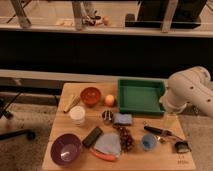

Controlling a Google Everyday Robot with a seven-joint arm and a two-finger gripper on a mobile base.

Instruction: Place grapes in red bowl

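The grapes (125,138), a small dark purple-red bunch, lie on the wooden table toward its front middle, next to a small blue cup (148,142). The red bowl (90,95) stands at the back left of the table, beside an orange-yellow round fruit (109,100). My white arm (189,92) comes in from the right. My gripper (169,121) hangs at its lower end over the table's right side, right of the grapes and far from the red bowl. It is apart from both.
A green tray (141,95) stands at the back right. A purple bowl (65,148) is at the front left, with a white cup (77,114), a black box (92,136), a grey-blue pouch (108,144) and a blue sponge (122,119) nearby. A dark tool (157,132) lies near the gripper.
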